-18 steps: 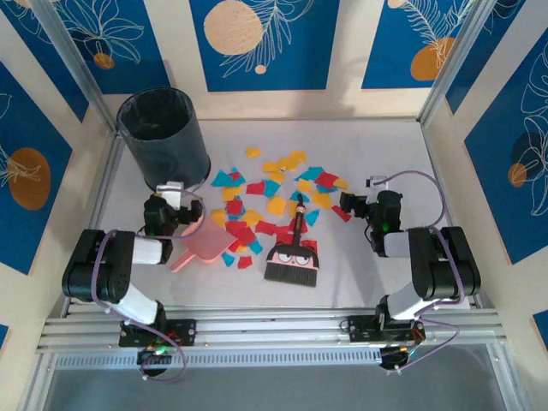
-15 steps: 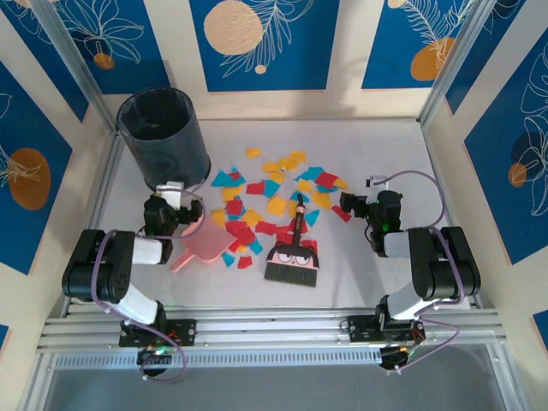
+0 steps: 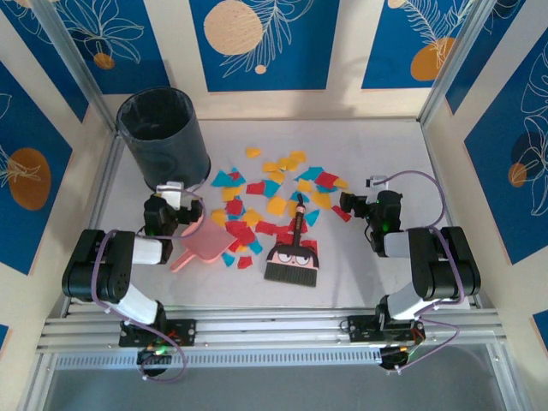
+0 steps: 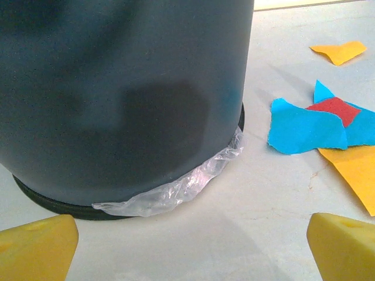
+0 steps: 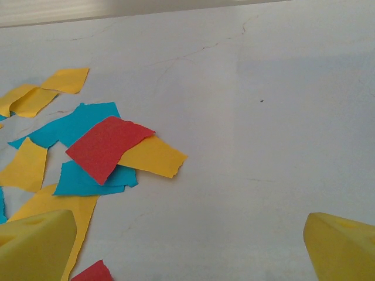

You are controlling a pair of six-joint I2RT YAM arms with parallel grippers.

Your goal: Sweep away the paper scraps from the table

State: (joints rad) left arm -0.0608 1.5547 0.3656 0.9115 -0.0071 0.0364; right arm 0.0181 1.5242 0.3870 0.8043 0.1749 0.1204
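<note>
Smooth matt table (image 3: 385,154), torn matt paper scraps (image 3: 274,205), dull dark bin (image 4: 117,88), crinkly glossy plastic liner (image 4: 187,184)

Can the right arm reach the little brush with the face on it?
Probably yes. The right gripper is open and sits just to the right of the brush. Only flat paper scraps lie between them, with nothing tall to bump into.

I can't make out any readable text, labels, brands or numbers anywhere from my feeds here.
</note>
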